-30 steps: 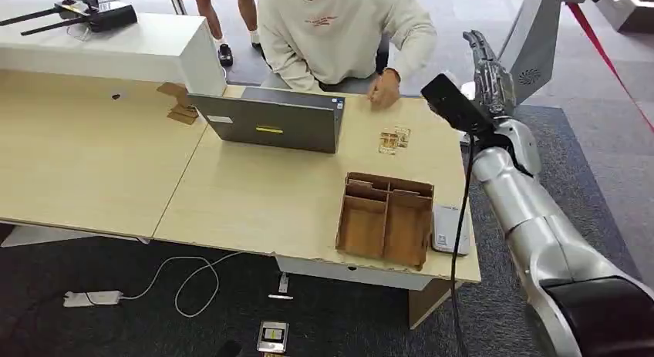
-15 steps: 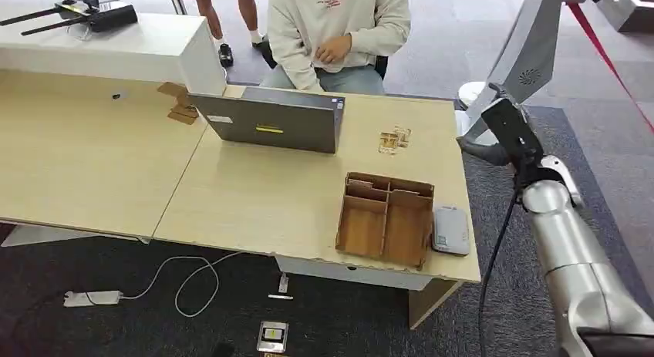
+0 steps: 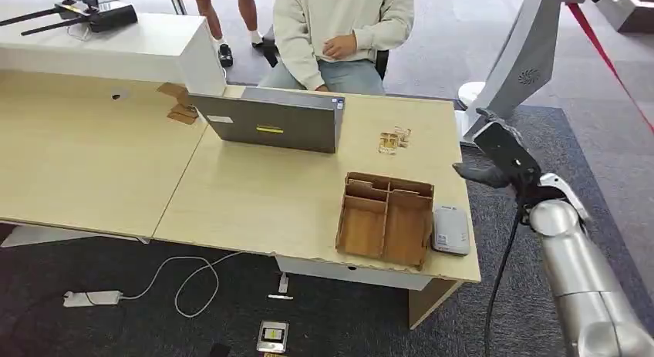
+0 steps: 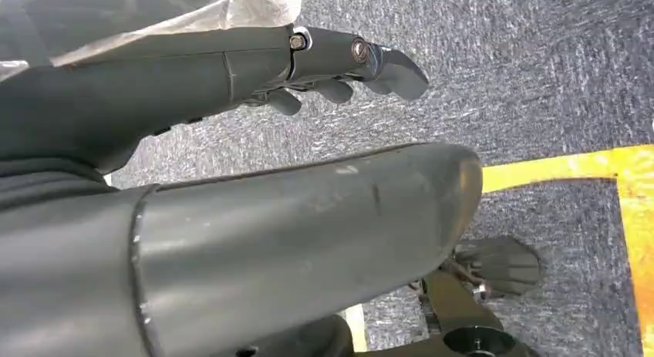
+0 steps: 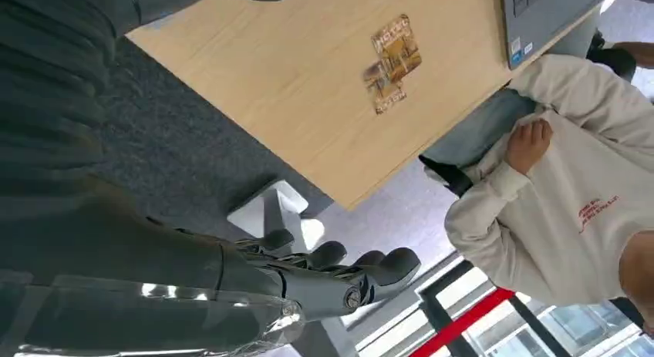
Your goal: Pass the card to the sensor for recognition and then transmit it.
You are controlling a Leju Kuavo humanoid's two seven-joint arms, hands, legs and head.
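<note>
A small pile of gold-printed cards (image 3: 393,139) lies on the light wooden table (image 3: 254,195), toward its far right; the right wrist view shows the cards (image 5: 393,60) too. The sensor, a flat grey-white reader (image 3: 450,230), sits at the table's near right corner. My right hand (image 3: 490,155) hovers just off the table's right edge, level with the cards, fingers (image 5: 362,264) apart and holding nothing. My left hand (image 4: 254,87) hangs over grey carpet, fingers stretched out, nothing in it.
A brown wooden compartment tray (image 3: 385,217) stands beside the reader. A grey laptop (image 3: 270,122) is open at mid-table. A person in a cream sweatshirt (image 3: 339,25) sits at the far side. A white stand (image 3: 524,56) rises behind my right hand.
My right arm dropped from high over the table's far right corner to beside its right edge. The person pulled a hand off the table and back to the lap.
</note>
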